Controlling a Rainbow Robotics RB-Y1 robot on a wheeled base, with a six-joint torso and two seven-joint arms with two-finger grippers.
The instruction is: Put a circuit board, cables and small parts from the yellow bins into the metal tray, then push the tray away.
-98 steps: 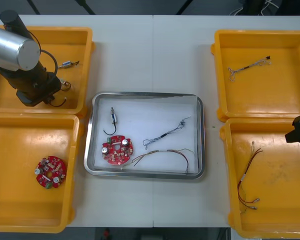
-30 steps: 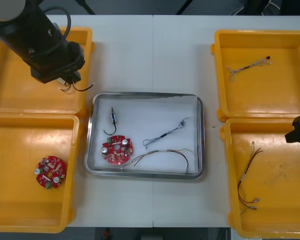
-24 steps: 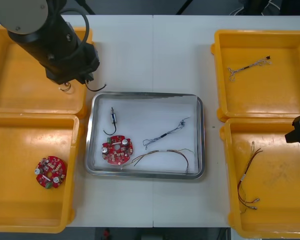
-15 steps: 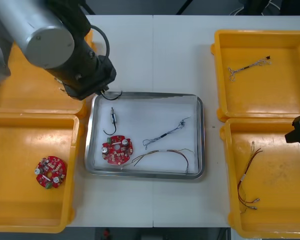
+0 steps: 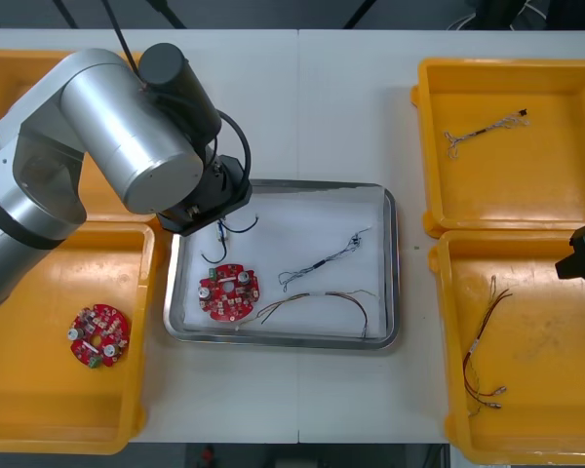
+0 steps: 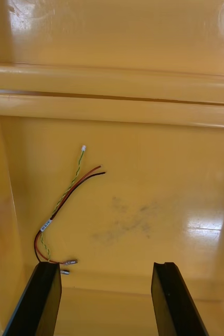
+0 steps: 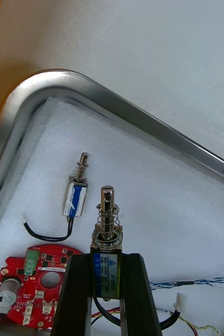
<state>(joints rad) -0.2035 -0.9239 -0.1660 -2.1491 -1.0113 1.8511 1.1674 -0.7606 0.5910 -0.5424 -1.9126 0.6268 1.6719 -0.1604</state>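
Small metal part (image 7: 107,223) was pinched between the fingers of the left tool (image 7: 106,270), over the far left corner of the metal tray (image 7: 117,102). It hung over the white inside, I think so it could drop beside the other small part (image 7: 76,195) and the red circuit board (image 7: 32,286). From above, the big arm (image 5: 127,146) hid that tool. The right tool (image 6: 106,273) waited, fingers wide apart, over the near right yellow bin (image 6: 143,157).
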